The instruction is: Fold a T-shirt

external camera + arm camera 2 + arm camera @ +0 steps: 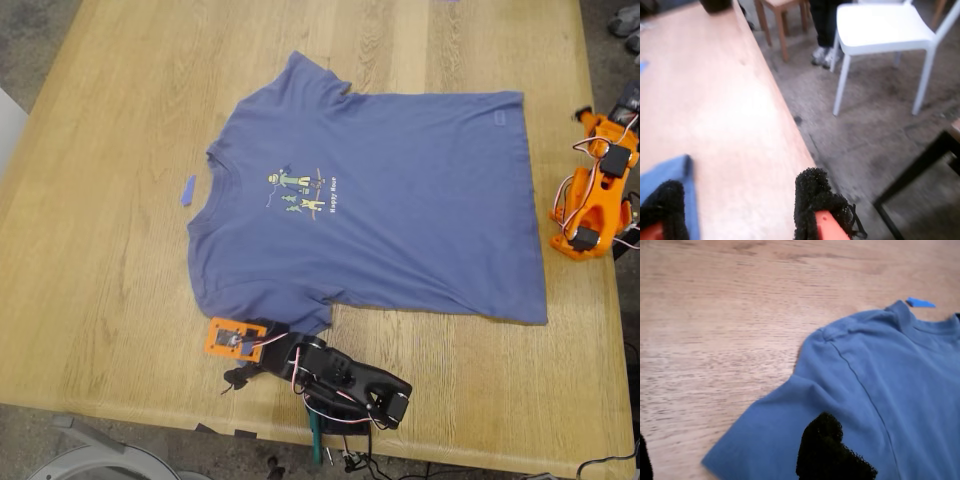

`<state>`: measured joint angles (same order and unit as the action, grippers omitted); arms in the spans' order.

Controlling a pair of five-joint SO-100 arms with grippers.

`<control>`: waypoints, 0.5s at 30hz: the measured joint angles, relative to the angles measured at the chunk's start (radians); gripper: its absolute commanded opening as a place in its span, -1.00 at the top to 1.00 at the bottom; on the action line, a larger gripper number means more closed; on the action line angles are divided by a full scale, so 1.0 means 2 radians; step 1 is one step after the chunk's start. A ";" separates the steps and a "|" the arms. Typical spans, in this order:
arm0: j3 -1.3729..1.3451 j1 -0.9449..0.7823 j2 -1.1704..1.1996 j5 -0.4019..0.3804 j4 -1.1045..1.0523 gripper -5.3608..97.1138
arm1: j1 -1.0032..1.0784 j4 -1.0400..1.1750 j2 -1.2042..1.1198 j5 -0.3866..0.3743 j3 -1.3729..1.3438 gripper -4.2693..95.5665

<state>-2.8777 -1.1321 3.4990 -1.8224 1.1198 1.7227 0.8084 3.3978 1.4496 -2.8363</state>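
T-shirt (400, 200) spread flat, chest-up, mid-tabletop (100, 250). First gripper (735, 460) over the near sleeve, fingers (832, 452) parted, empty. Second gripper (740, 210) near the hem corner, fingers wide, empty. Risk: pinching one layer only, dragging cloth and bunching the fold. No containers anywhere.

The T-shirt (400, 190) lies spread flat, chest print up, on my bench (100, 250), collar toward the exterior view's left, unfolded.

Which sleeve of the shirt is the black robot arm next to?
The T-shirt's sleeve nearest the table's front edge; the other sleeve lies on the far side.
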 measured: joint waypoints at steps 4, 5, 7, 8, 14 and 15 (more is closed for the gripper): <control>0.074 0.022 -0.022 0.023 0.050 -0.11 | -0.074 0.054 0.000 -0.017 0.077 0.18; 0.097 0.029 -0.039 0.029 0.058 -0.12 | -0.100 0.073 0.000 -0.016 0.098 0.18; 0.143 0.051 -0.078 0.040 0.075 -0.15 | -0.160 0.117 -0.001 -0.008 0.146 0.18; 0.167 0.062 -0.100 0.044 0.084 -0.16 | -0.194 0.141 -0.002 -0.002 0.170 0.18; 0.299 0.123 -0.209 0.067 0.140 -0.14 | -0.370 0.281 -0.077 0.031 0.331 0.19; 0.314 0.135 -0.219 0.072 0.147 -0.14 | -0.394 0.307 -0.094 0.038 0.359 0.19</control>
<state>-2.2488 -0.8621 3.0603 -1.6782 1.4143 0.9342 1.4220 3.2091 1.5248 -2.1184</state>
